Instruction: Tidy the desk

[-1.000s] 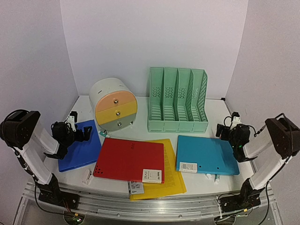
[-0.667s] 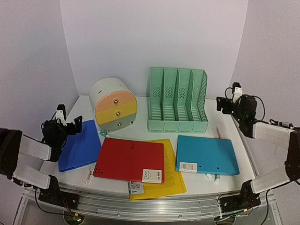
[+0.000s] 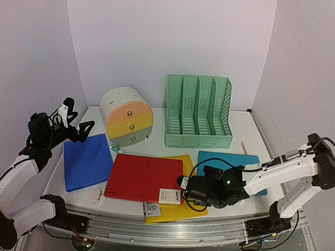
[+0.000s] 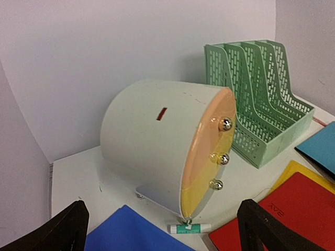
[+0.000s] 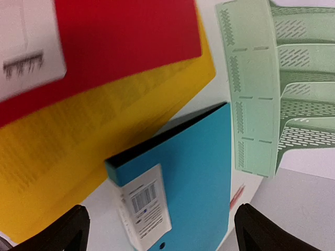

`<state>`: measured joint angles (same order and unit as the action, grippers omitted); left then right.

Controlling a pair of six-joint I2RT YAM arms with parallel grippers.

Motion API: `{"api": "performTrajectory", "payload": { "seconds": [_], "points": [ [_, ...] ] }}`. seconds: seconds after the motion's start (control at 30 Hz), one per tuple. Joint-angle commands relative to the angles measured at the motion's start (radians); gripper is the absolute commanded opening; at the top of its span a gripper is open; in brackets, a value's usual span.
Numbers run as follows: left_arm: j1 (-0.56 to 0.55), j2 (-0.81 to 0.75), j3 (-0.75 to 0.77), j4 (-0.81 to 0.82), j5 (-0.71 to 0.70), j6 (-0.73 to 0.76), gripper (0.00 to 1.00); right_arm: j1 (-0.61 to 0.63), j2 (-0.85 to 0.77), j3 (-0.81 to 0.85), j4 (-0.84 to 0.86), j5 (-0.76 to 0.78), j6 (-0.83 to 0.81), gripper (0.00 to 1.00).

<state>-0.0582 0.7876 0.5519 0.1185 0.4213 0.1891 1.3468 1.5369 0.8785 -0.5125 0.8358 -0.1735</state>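
Observation:
The desk (image 3: 246, 130) is a white tabletop with a silver rail (image 3: 172, 226) along its front. On it lie a blue folder (image 3: 86, 159), a red folder (image 3: 144, 178), a yellow folder (image 3: 189, 166) under the red one, and a teal folder (image 3: 233, 159). My left gripper (image 3: 77, 115) is open and empty, raised above the blue folder's far end. In the left wrist view it (image 4: 165, 232) faces the drawer unit. My right gripper (image 3: 184, 189) is open and empty, low over the yellow folder by the teal folder's left edge (image 5: 172, 188).
A round white drawer unit (image 3: 127, 112) with orange and yellow fronts stands back left, and a green file rack (image 3: 198, 112) back centre. A small green tube (image 4: 189, 228) lies by the drawer unit. A pink pen (image 3: 244, 147), a small white item (image 3: 97, 196) and a small box (image 3: 152, 208) lie loose.
My right arm swung from the back right down to the front centre, over the teal folder's left edge. My left arm rose and drew back toward the left wall.

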Motion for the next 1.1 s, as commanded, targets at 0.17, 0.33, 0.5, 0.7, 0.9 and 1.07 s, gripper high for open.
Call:
{"api": "performTrajectory", "payload": {
  "seconds": [0.17, 0.33, 0.5, 0.7, 0.9, 1.07],
  "points": [
    [0.000, -0.012, 0.029, 0.001, 0.126, 0.047, 1.00, 0.100, 0.235, -0.053, -0.209, 0.270, 0.223, 0.98],
    [0.001, -0.003, 0.027, 0.003, 0.110, 0.042, 1.00, 0.091, 0.345, -0.092, -0.210, 0.339, 0.257, 0.98],
    [0.000, 0.012, 0.016, 0.019, 0.105, 0.052, 1.00, 0.020, 0.338, -0.071, -0.200, 0.350, 0.243, 0.98],
    [0.001, 0.025, 0.010, 0.035, 0.095, 0.049, 1.00, -0.001, 0.366, -0.051, -0.128, 0.283, 0.127, 0.92],
    [0.001, 0.008, 0.005, 0.031, 0.093, 0.059, 1.00, -0.042, 0.386, 0.014, -0.069, 0.264, 0.111, 0.69],
    [0.001, -0.010, 0.008, 0.019, 0.096, 0.063, 1.00, -0.045, 0.392, 0.041, -0.060, 0.258, 0.127, 0.49]
  ]
}}
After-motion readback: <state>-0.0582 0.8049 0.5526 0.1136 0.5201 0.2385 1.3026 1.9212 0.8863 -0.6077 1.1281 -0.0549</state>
